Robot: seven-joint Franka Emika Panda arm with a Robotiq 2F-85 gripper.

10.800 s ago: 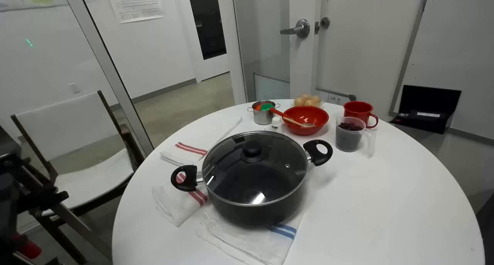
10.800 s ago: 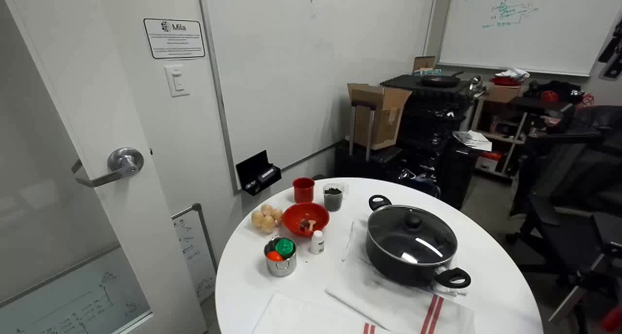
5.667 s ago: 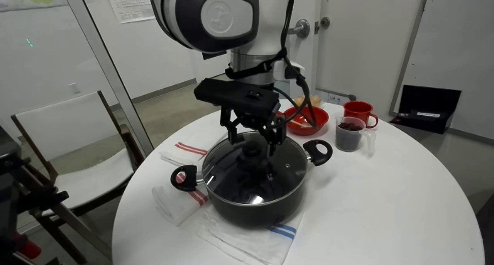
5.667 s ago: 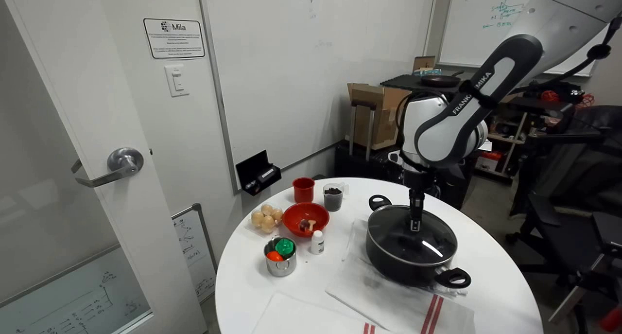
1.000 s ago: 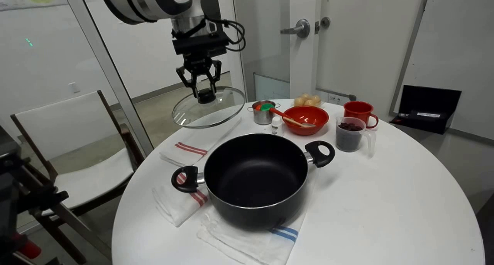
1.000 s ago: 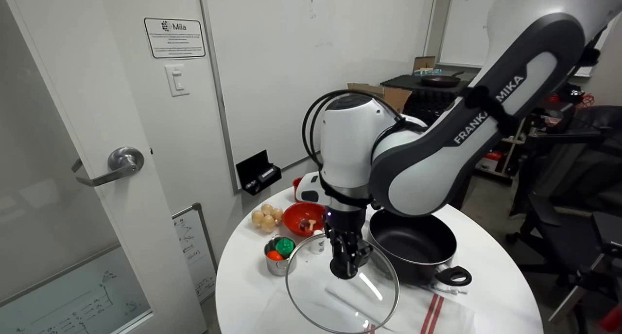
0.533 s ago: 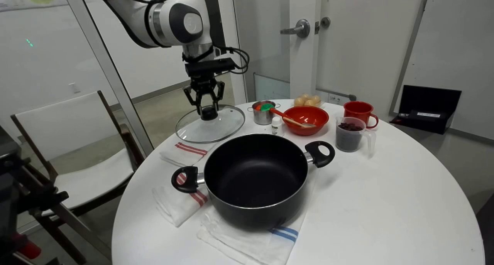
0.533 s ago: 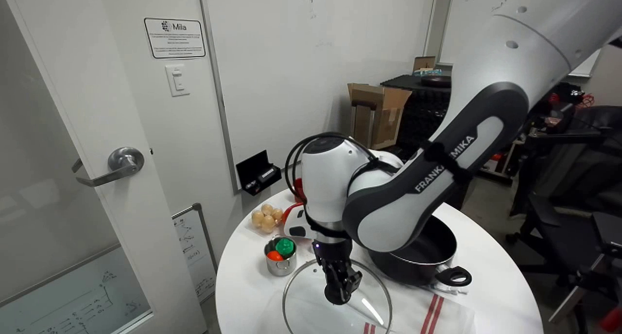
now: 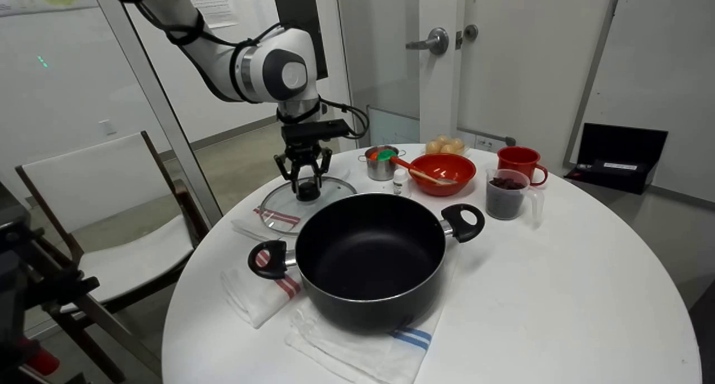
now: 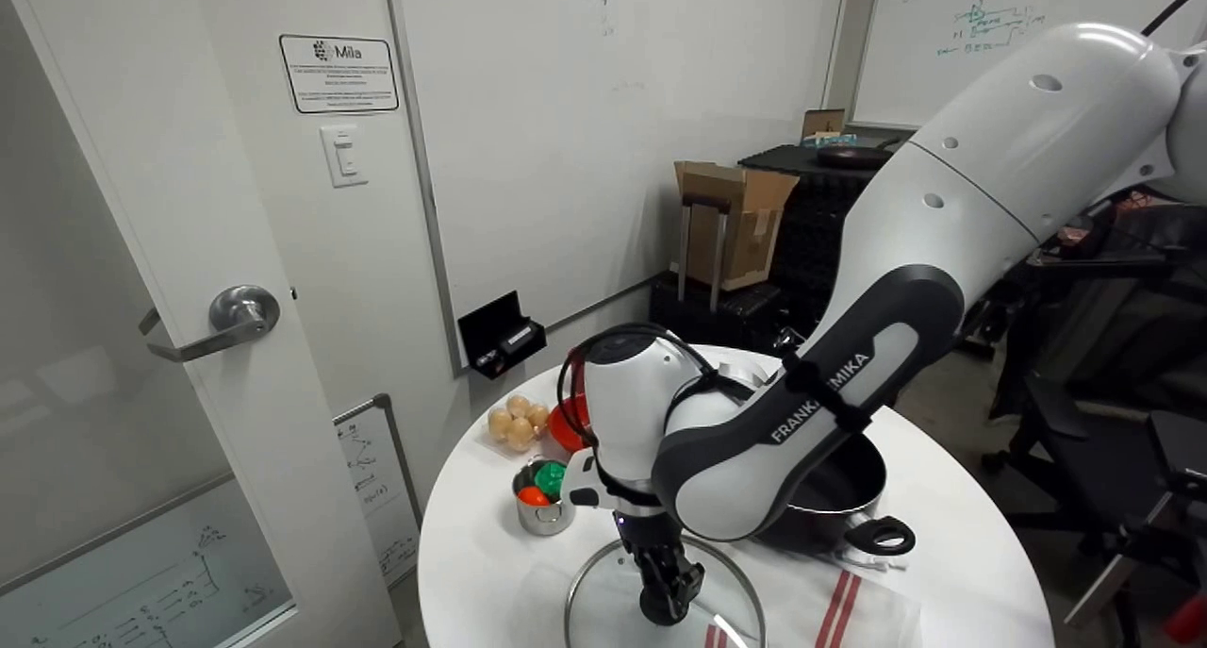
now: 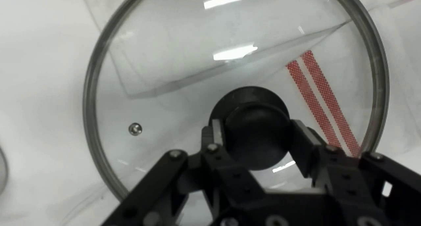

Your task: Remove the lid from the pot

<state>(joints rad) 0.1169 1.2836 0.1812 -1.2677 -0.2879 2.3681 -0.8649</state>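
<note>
The black pot (image 9: pixel 368 311) stands uncovered on the table, its dark inside showing, and is partly behind the arm in an exterior view (image 10: pixel 844 469). Beside it, low over a striped towel, is the glass lid (image 9: pixel 332 189), roughly level, with a metal rim. Seen from the wrist, the lid (image 11: pixel 171 114) fills most of the picture. My gripper (image 11: pixel 258 134) is shut on its black knob (image 11: pixel 253 157), one finger on each side. I cannot tell whether the lid's rim touches the towel or table.
White towels (image 9: pixel 251 303) with stripes lie beneath and beside the pot. Behind it stand a small steel pot (image 9: pixel 381 169), a white bottle (image 9: pixel 400 181) and a red bowl (image 9: pixel 435 183) with a utensil. A measuring cup (image 9: pixel 503 202) and red mug (image 9: pixel 516 160) stand farther right.
The lid sat on the pot several seconds ago; my gripper took its knob and lifted it off. During the last second, arm and lid have come down beside the pot.
</note>
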